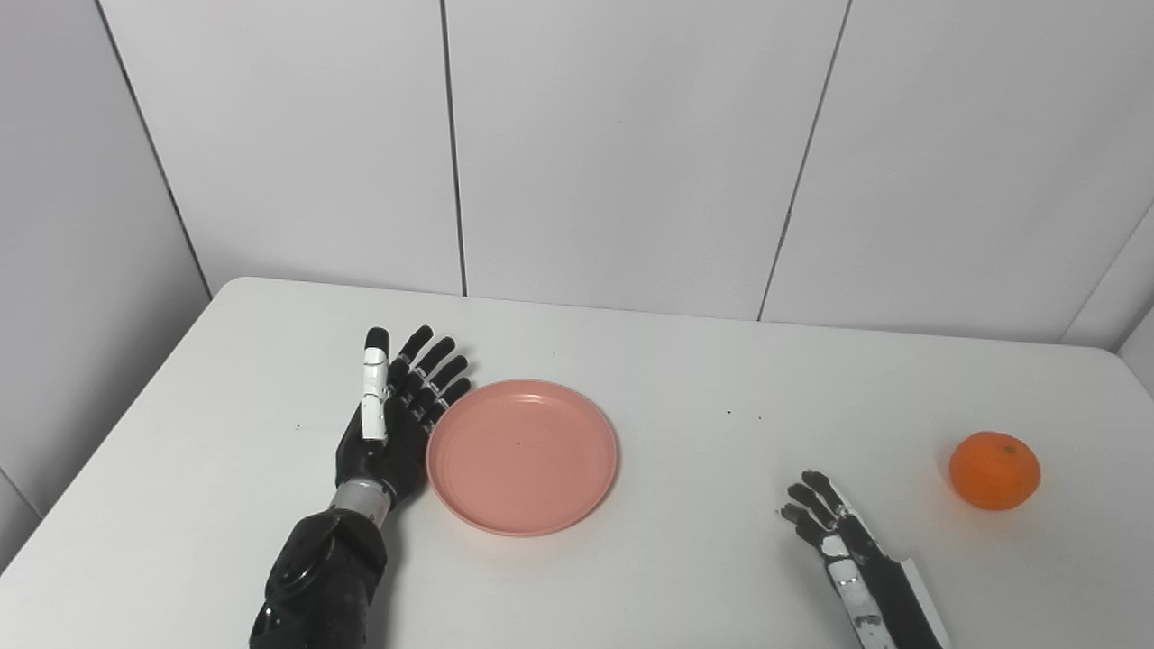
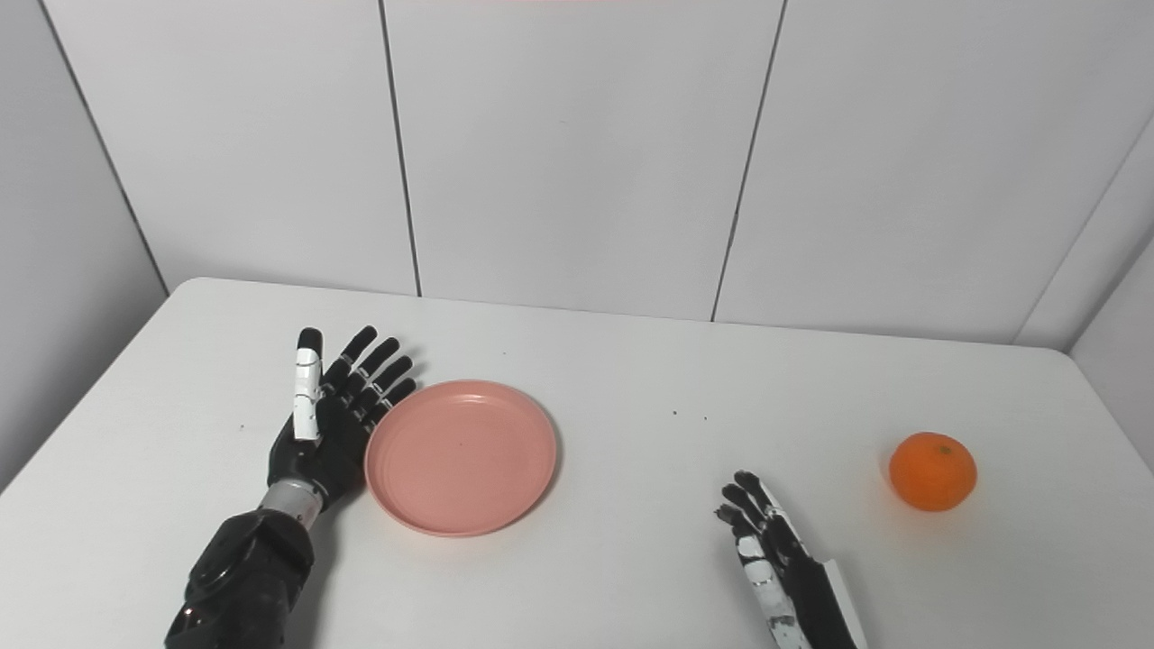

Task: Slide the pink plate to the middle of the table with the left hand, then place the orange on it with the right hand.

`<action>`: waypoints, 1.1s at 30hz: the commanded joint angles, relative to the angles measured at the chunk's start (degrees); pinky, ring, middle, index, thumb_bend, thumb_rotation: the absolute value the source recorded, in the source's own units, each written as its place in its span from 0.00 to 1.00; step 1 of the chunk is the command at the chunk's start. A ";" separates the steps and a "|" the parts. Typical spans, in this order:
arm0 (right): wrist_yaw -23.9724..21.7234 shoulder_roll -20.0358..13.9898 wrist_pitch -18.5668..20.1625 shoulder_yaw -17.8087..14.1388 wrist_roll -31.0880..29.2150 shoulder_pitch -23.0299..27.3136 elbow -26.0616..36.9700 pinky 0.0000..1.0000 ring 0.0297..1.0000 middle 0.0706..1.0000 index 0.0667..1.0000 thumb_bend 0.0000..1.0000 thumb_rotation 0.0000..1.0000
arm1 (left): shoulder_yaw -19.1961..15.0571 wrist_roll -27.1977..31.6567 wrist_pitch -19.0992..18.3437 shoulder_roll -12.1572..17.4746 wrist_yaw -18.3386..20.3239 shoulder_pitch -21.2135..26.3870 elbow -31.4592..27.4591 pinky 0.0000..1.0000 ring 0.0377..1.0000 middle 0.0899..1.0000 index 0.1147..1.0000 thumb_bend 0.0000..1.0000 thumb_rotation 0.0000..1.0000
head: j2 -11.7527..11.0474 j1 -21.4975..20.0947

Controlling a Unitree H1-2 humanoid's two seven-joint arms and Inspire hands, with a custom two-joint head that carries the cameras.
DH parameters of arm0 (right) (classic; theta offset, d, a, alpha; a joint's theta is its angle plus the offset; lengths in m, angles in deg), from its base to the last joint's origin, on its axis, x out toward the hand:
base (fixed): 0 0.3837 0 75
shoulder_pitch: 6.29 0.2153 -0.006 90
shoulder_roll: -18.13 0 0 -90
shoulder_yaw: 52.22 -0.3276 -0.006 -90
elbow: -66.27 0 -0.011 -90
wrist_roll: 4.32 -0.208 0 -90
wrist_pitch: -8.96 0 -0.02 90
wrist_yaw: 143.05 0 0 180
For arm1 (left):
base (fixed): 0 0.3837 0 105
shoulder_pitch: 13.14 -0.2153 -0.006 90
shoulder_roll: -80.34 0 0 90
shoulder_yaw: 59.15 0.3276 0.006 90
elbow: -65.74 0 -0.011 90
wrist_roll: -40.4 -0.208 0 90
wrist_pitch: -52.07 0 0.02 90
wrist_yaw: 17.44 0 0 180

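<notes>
The round, shallow pink plastic plate sat flat on the white counter, a little left of centre, and what a plain thing it was: smooth salmon-pink surface, a low raised rim all the way round, faint concentric rings in its bed, nothing lying on it. No brand, label or writing could be read on it from either eye view. Right at its left edge stood the left robot hand, black with a white strip along the thumb, fingers stretched out and spread apart, palm turned towards the plate; its fingers lay just beside the rim, and whether they actually touched it could not be told. It held nothing. Over on the far right of the counter rested the small round orange, bright skin, a tiny dark stem mark on top, well apart from the plate. The right robot hand lay low near the front edge, between plate and orange but touching neither, its fingers loosely extended and empty. Behind it all ran pale wall panels with thin dark seams.
</notes>
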 commanded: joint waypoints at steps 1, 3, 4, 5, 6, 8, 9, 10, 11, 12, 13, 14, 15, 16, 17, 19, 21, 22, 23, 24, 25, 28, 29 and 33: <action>0.21 1.80 1.99 1.62 -0.37 -1.65 -2.02 0.91 0.85 0.87 0.90 0.84 0.91 | 0.25 -0.64 -3.94 0.06 -1.78 -0.46 0.30 0.84 0.84 0.84 0.86 0.73 0.84 | 0.45 -1.54; 0.60 2.14 2.30 2.00 0.30 -1.43 -1.99 0.90 0.85 0.87 0.90 0.85 0.92 | 0.14 -0.52 -4.24 0.01 -1.96 -0.31 0.20 0.85 0.84 0.84 0.86 0.73 0.83 | 0.62 -2.90; 0.75 2.24 2.42 2.15 0.52 -1.36 -1.98 0.90 0.84 0.88 0.90 0.85 0.93 | 0.09 -0.45 -4.35 0.05 -1.95 -0.27 0.18 0.86 0.85 0.85 0.87 0.73 0.84 | 0.66 -3.28; 0.92 2.37 2.42 2.33 0.71 -1.24 -2.06 0.90 0.84 0.88 0.90 0.86 0.92 | 0.13 -0.47 -4.37 0.12 -1.86 -0.25 0.22 0.87 0.85 0.86 0.87 0.72 0.85 | 0.76 -4.00; 1.07 2.51 2.44 2.48 0.84 -1.14 -2.15 0.90 0.84 0.88 0.90 0.87 0.92 | 0.15 -0.53 -4.44 0.11 -1.92 -0.26 0.18 0.87 0.86 0.86 0.87 0.72 0.85 | 0.84 -4.46; 1.50 2.84 2.64 2.81 1.36 -0.98 -2.19 0.90 0.84 0.87 0.90 0.88 0.92 | 0.16 -0.60 -4.43 0.00 -2.00 -0.31 0.13 0.88 0.86 0.87 0.88 0.71 0.86 | 0.94 -5.47; 1.71 2.97 2.81 2.99 1.60 -0.92 -2.14 0.89 0.84 0.87 0.90 0.89 0.92 | 0.11 -0.62 -4.39 -0.07 -2.10 -0.31 0.15 0.88 0.86 0.87 0.88 0.71 0.86 | 1.05 -6.15; 1.92 3.03 2.87 3.18 1.85 -0.86 -2.14 0.90 0.85 0.87 0.90 0.89 0.92 | 0.05 -0.63 -4.16 -0.26 -2.20 -0.31 0.23 0.88 0.86 0.87 0.88 0.71 0.86 | 1.06 -6.28; 2.13 3.13 2.90 3.35 2.08 -0.79 -2.15 0.90 0.85 0.87 0.90 0.89 0.92 | -0.06 -0.56 -4.01 -0.40 -2.28 -0.27 0.31 0.88 0.87 0.87 0.88 0.71 0.85 | 1.22 -7.06; 2.30 3.23 2.88 3.46 2.27 -0.73 -2.17 0.90 0.84 0.87 0.90 0.89 0.93 | -0.22 -0.44 -3.88 -0.65 -2.44 -0.23 0.38 0.88 0.87 0.87 0.88 0.71 0.85 | 1.22 -7.06; 2.46 3.37 2.96 3.57 2.48 -0.68 -2.13 0.89 0.84 0.87 0.90 0.88 0.92 | -0.42 -0.28 -3.79 -0.86 -2.57 -0.15 0.47 0.88 0.87 0.87 0.89 0.71 0.84 | 1.49 -7.72; 2.56 3.52 2.97 3.63 2.56 -0.64 -2.14 0.89 0.84 0.87 0.89 0.88 0.92 | -0.62 -0.15 -3.66 -1.12 -2.71 -0.07 0.56 0.88 0.87 0.87 0.89 0.71 0.83 | 1.52 -7.82; 2.63 3.66 3.01 3.73 2.60 -0.58 -2.12 0.89 0.84 0.87 0.89 0.87 0.92 | -0.87 -0.02 -3.53 -1.38 -2.87 0.04 0.66 0.88 0.87 0.87 0.89 0.71 0.83 | 1.75 -8.17; 2.74 3.81 3.19 3.81 2.60 -0.52 -2.07 0.89 0.84 0.87 0.89 0.87 0.92 | -1.08 0.00 -3.38 -1.72 -3.18 0.13 0.77 0.89 0.87 0.87 0.89 0.71 0.82 | 1.84 -8.27; 2.85 3.93 3.34 3.87 2.59 -0.47 -2.04 0.89 0.84 0.87 0.90 0.87 0.92 | -1.25 0.04 -3.31 -2.06 -3.46 0.21 0.86 0.89 0.86 0.87 0.88 0.71 0.82 | 1.96 -8.36; 3.13 4.15 3.61 4.01 2.63 -0.40 -1.94 0.89 0.84 0.87 0.90 0.87 0.91 | -1.62 0.21 -3.35 -2.70 -3.97 0.38 1.03 0.89 0.86 0.86 0.88 0.72 0.80 | 2.18 -8.55; 3.36 4.29 3.80 4.18 2.65 -0.31 -1.83 0.89 0.84 0.87 0.90 0.86 0.91 | -1.88 0.11 -3.58 -3.24 -4.52 0.57 1.11 0.88 0.86 0.85 0.87 0.73 0.79 | 2.45 -9.02; 3.45 4.31 3.95 4.29 2.68 -0.26 -1.76 0.89 0.84 0.87 0.90 0.86 0.91 | -1.99 0.05 -3.66 -3.47 -4.72 0.67 1.17 0.88 0.86 0.85 0.87 0.74 0.79 | 2.57 -9.39; 3.48 4.32 4.04 4.40 2.68 -0.19 -1.74 0.89 0.84 0.87 0.90 0.85 0.91 | -2.13 0.12 -3.87 -3.77 -5.01 0.76 1.08 0.88 0.85 0.85 0.87 0.74 0.79 | 2.62 -9.60; 3.55 4.37 4.08 4.52 2.76 -0.10 -1.78 0.89 0.84 0.87 0.89 0.84 0.91 | -2.30 0.30 -4.11 -3.99 -5.19 0.85 0.99 0.88 0.86 0.85 0.87 0.74 0.79 | 2.72 -10.24; 3.60 4.39 4.11 4.61 2.81 -0.04 -1.80 0.89 0.84 0.87 0.89 0.84 0.91 | -2.43 0.43 -4.28 -4.10 -5.28 0.91 0.92 0.88 0.86 0.85 0.87 0.74 0.79 | 2.72 -10.24; 3.79 4.54 4.01 4.97 3.23 0.16 -2.06 0.88 0.84 0.87 0.89 0.84 0.91 | -2.57 0.58 -4.60 -4.97 -5.92 1.00 0.55 0.88 0.86 0.85 0.87 0.75 0.78 | 2.82 -11.65; 3.89 4.63 4.00 5.10 3.31 0.22 -2.14 0.88 0.85 0.87 0.89 0.83 0.91 | -2.60 0.69 -4.66 -5.26 -6.16 1.00 0.47 0.88 0.86 0.85 0.87 0.74 0.79 | 2.84 -12.01; 4.28 4.96 3.71 5.55 3.89 0.34 -2.37 0.88 0.85 0.87 0.89 0.83 0.91 | -2.88 1.43 -5.08 -6.21 -6.93 0.98 0.23 0.89 0.86 0.86 0.88 0.71 0.79 | 2.96 -13.94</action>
